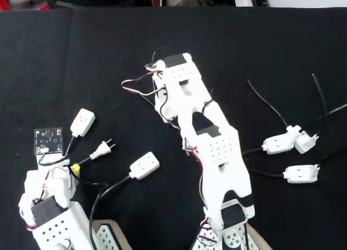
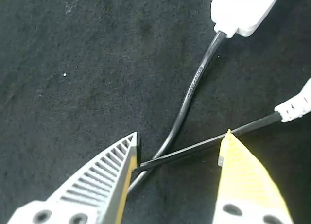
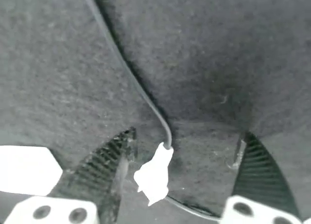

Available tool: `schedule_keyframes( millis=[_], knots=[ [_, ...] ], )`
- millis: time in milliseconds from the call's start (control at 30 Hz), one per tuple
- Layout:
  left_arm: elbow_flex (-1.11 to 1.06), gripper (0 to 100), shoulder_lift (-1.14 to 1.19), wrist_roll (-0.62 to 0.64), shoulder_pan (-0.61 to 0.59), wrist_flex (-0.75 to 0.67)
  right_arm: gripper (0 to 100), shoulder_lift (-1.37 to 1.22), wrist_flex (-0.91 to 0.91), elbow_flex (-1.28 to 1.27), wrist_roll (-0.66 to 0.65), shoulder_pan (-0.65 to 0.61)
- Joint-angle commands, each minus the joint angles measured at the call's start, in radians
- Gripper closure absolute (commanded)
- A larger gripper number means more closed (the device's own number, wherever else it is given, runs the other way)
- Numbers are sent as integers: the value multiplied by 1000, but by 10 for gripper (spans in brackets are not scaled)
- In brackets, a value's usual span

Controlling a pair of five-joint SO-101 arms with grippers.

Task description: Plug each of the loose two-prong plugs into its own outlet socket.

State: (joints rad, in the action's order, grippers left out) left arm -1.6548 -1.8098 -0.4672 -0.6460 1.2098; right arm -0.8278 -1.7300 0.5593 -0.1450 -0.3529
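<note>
Black table cloth [image 1: 43, 60] under everything. Left gripper [image 2: 181, 136] spread wide, fingers [image 2: 116, 170] straddling black cable [image 2: 194, 83] of white outlet socket [image 2: 243, 10]; loose two-prong plug [image 1: 103, 148] just beside, unplugged; second socket [image 1: 144, 165] near. Right gripper [image 3: 187, 135] wide open over white plug [image 3: 154, 178] on thin cord [image 3: 121, 63], not gripping it

Black cloth-covered table [image 1: 43, 55]

High view: fixed camera, set high, facing down over the tabletop [image 1: 43, 60]. Left wrist view: close above the tabletop, just beside the loose plug [image 1: 103, 148], looking past its own jaws. It shares that plug's cable [image 2: 194, 148] with the high view. Right wrist view: equally close, facing down between its jaws.
</note>
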Motion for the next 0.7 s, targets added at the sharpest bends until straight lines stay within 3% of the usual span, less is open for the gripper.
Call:
schedule_keyframes(
  millis=[0,233,533,667],
  knots=[
    [5,733,-8,-5,-8,-14,673,176,-38,-124,17,57],
    [5,733,-8,-5,-8,-14,673,277,-34,-363,15,25],
    [5,733,-8,-5,-8,-14,675,134,-34,-248,21,5],
    [5,733,-8,-5,-8,-14,784,74,-34,-220,21,5]
  ],
)
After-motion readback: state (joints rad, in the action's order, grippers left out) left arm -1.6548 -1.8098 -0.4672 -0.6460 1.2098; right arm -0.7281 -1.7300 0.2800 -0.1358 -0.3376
